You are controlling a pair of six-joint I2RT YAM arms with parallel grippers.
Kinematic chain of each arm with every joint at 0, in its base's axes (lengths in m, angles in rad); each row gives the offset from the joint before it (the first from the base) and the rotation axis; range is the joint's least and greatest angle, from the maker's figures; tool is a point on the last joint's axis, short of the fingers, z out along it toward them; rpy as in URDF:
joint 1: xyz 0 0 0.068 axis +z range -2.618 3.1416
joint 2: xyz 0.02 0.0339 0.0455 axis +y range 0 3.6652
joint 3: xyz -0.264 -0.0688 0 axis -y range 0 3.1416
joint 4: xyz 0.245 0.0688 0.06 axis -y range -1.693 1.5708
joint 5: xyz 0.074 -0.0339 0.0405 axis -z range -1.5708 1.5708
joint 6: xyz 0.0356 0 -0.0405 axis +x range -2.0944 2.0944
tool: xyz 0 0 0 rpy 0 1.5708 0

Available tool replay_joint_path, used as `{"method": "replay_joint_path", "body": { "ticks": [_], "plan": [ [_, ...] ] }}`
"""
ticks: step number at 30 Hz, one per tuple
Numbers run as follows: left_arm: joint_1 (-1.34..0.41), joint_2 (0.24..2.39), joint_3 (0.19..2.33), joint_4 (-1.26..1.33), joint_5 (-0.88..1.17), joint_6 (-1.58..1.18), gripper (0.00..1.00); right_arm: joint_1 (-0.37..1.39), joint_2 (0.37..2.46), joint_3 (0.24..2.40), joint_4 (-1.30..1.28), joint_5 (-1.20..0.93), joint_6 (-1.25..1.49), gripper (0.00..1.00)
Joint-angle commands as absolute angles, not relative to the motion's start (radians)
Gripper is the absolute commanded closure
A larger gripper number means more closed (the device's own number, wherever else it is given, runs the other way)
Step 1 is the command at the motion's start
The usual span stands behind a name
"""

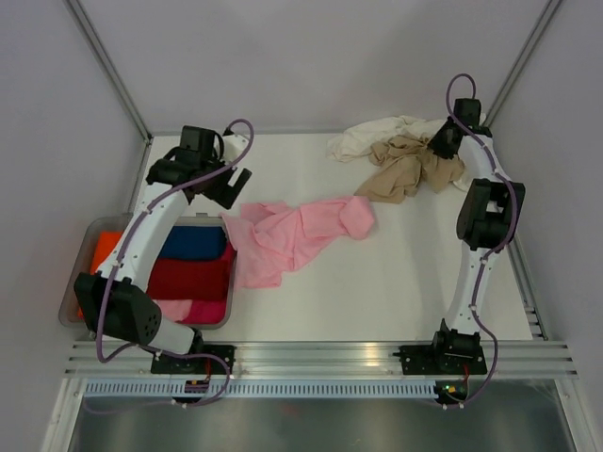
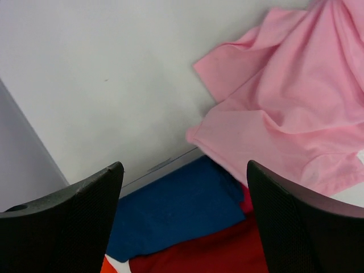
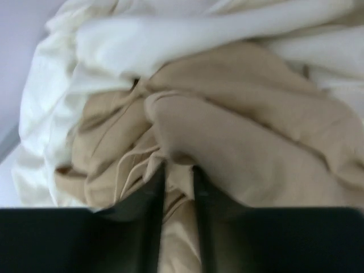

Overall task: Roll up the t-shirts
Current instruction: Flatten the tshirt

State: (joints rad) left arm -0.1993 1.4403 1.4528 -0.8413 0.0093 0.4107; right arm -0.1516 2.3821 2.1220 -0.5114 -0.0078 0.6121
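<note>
My left gripper [image 1: 232, 185] hangs wide open and empty above the bare table, just beside the pink t-shirt [image 1: 300, 235]. That shirt lies crumpled mid-table with one edge draped over the corner of the clear tray [image 1: 72, 303] (folded blue and red cloth sits under that edge). I read this as a hover, ready to take the pink hem. My right gripper [image 3: 177, 170] is down in the far-right heap, jaws nearly together but opening, and empty, just over a fold of the tan t-shirt [image 3: 239, 142], which lies tangled on the cream-white t-shirt [image 3: 170, 40]. That reach looks meant to drag the tan one free, since neither can be flattened while bunched together. Nothing is rolled yet
</note>
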Motion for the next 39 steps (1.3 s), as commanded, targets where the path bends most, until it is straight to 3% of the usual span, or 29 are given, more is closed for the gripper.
{"method": "replay_joint_path", "body": {
  "ticks": [1,4,7,10,14,18,21,24,25,29,34,39],
  "plan": [
    [-0.337,1.508,1.483,-0.893,-0.019,0.485,0.07,-0.052,2.133,1.995,-0.497,-0.013,0.459,0.62],
    [-0.446,1.554,1.482,-0.897,-0.031,0.494,0.07,-0.005,1.993,1.837,-0.564,0.104,0.379,0.42],
    [-0.495,1.555,1.482,-0.923,0.036,0.5,0.07,0.066,1.866,1.714,-0.575,0.098,0.365,0.37],
    [-0.495,1.525,1.474,-0.966,0.141,0.502,0.07,0.168,1.732,1.449,-0.482,0.068,0.376,0.35],
    [-0.495,1.485,1.456,-0.985,0.21,0.485,0.06,0.29,1.72,1.3,-0.407,-0.027,0.399,0.29],
    [-0.497,1.485,1.436,-0.992,0.207,0.463,0.06,0.374,1.787,1.276,-0.402,0.031,0.407,0.27],
    [-0.495,1.477,1.422,-1.003,0.267,0.462,0.06,0.397,1.833,1.261,-0.373,0.012,0.397,0.35],
    [-0.495,1.474,1.417,-1.003,0.311,0.446,0.06,0.399,1.807,1.229,-0.362,0.122,0.42,0.93],
    [-0.495,1.48,1.416,-1.003,0.31,0.442,0.06,0.396,1.755,1.206,-0.348,0.152,0.425,1.0],
    [-0.506,1.494,1.382,-1.002,0.318,0.445,0.08,0.388,1.582,1.18,-0.351,0.27,0.426,1.0],
    [-0.606,1.496,1.252,-0.942,0.305,0.498,0.02,0.374,1.358,1.187,-0.405,0.246,0.38,1.0],
    [-0.704,1.532,1.125,-0.801,0.178,0.542,0.0,0.374,1.267,1.171,-0.514,0.255,0.39,0.99]
  ]
}}
